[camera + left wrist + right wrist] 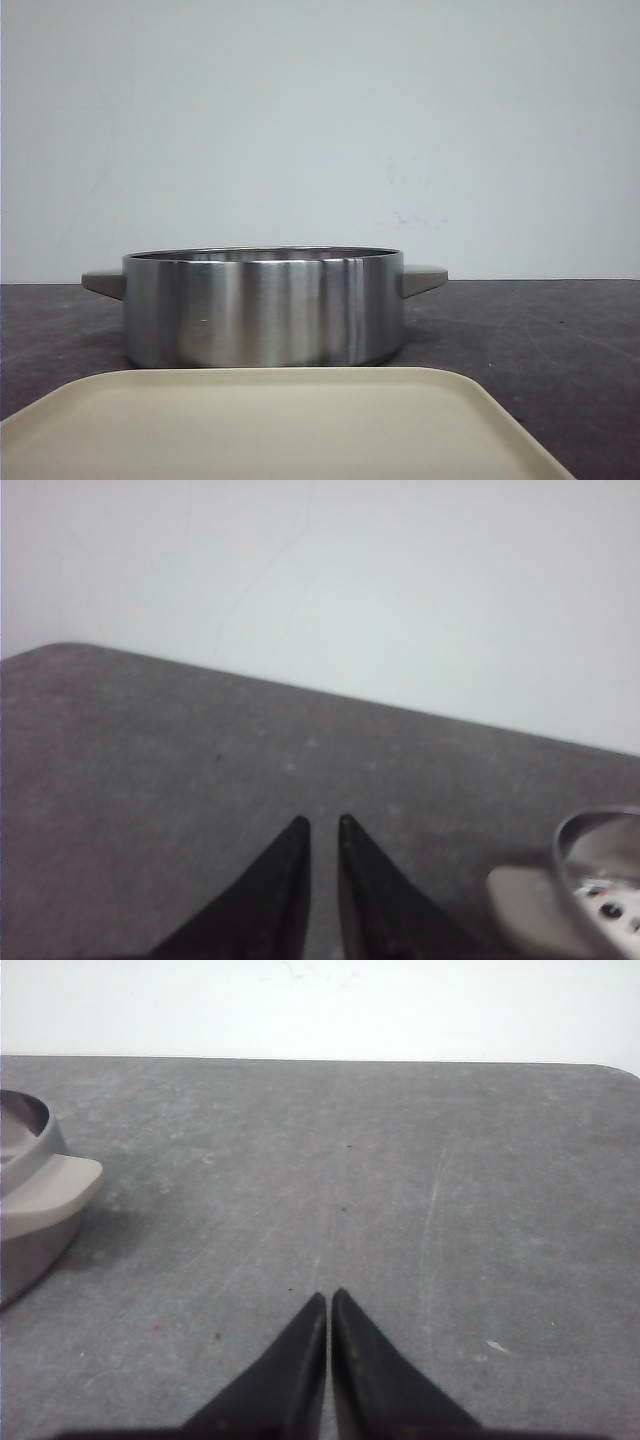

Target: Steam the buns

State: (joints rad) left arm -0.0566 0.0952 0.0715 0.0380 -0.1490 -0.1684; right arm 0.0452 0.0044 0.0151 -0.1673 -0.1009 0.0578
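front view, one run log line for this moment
pot behind tray | buns: not seen | left gripper near shut, empty | right gripper shut, empty

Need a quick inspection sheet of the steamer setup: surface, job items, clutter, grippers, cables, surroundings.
Surface: dark grey table, scuffed and speckled, with pale scratches in the right wrist view.
Job's things: steel pot with two grey side handles, standing upright behind a beige tray; perforated insert inside it, seen in the left wrist view. Buns: nothing seen in any view; pot interior mostly hidden.
Clutter: nothing seen.
Grippers: left gripper tips nearly together with a narrow gap, empty, over bare table near the pot's handle; right gripper tips together, empty, over bare table.
Cables: nothing seen.
Surroundings: plain white wall behind the table.
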